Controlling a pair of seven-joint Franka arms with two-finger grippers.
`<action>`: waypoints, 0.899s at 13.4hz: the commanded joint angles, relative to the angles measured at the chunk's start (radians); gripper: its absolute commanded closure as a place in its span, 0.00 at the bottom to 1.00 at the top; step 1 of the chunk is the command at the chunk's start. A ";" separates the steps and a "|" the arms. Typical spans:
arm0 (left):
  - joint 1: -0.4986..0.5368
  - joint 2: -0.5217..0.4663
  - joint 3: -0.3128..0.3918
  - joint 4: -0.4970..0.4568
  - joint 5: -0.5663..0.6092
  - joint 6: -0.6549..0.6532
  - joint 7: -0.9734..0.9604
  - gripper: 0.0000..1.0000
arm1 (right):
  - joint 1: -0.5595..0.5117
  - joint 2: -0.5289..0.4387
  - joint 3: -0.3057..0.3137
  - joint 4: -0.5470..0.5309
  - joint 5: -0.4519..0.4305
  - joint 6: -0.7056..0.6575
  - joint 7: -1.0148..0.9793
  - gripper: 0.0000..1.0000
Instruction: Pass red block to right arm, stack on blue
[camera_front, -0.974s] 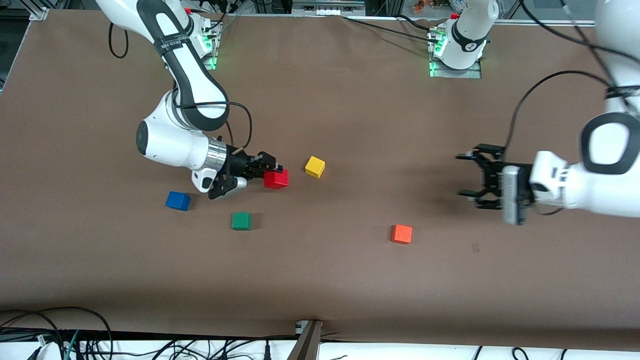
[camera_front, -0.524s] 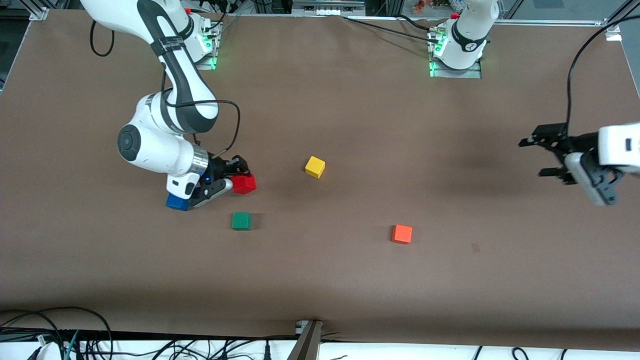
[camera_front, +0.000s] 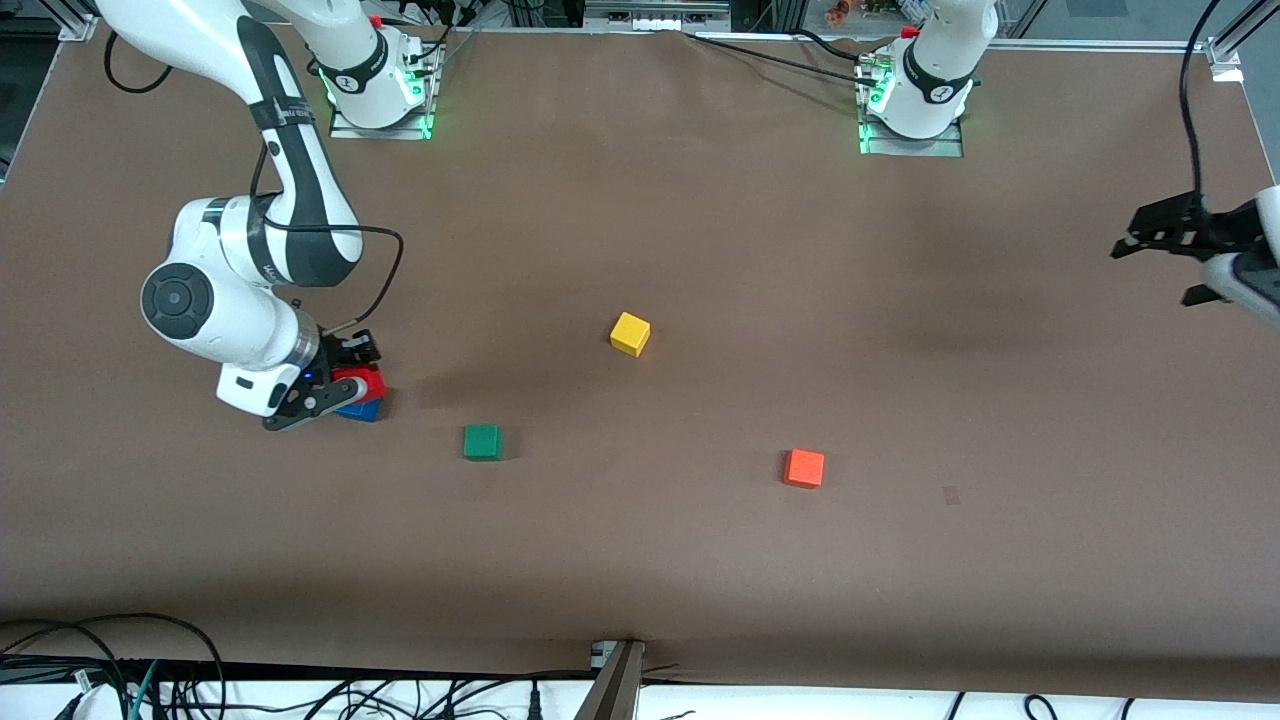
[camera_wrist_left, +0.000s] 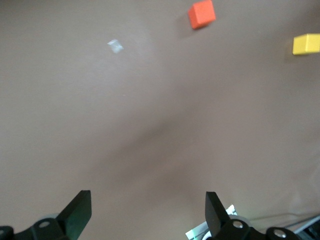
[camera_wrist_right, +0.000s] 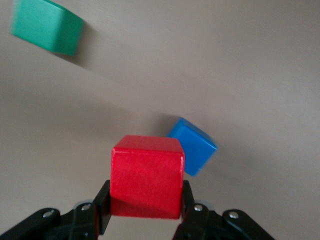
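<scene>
The right hand (camera_front: 352, 378) hangs at the right arm's end of the brown counter (camera_front: 640, 250), its slim black fingers clamped on two opposite sides of the red block (camera_front: 360, 383). In the right wrist view the red block (camera_wrist_right: 146, 176) sits squarely between the two fingers (camera_wrist_right: 102, 202), clear of the counter, and the blue block (camera_wrist_right: 192, 145) lies on the counter just below it, partly covered by it and turned at an angle to it; whether the two blocks touch cannot be told. From the front the blue block (camera_front: 365, 410) shows only as a sliver under the red one and the hand. The green block (camera_front: 482, 441) lies near the right hand, toward the middle of the counter and a little nearer to the front camera than the blue one; it shows too in the right wrist view (camera_wrist_right: 47, 26). The yellow block (camera_front: 630, 333) rests well apart from both hands, about mid-counter, and the orange block (camera_front: 804, 467) lies nearer to the front camera than it, toward the left arm's end. The left hand (camera_front: 1165, 250) waits in the air over the left arm's end of the counter, its wide black fingers (camera_wrist_left: 75, 212) spread apart with nothing between them, well away from every block.
</scene>
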 joint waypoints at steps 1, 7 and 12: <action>0.044 -0.057 -0.002 0.036 0.022 -0.036 -0.016 0.00 | 0.007 0.022 -0.007 0.003 -0.069 -0.008 0.104 0.80; 0.026 -0.100 -0.022 0.024 0.013 -0.056 -0.057 0.00 | -0.029 0.068 -0.025 0.002 -0.046 0.051 0.155 0.80; -0.018 -0.107 -0.036 0.004 0.016 -0.042 -0.088 0.00 | -0.024 0.087 -0.025 -0.003 0.061 0.081 0.184 0.80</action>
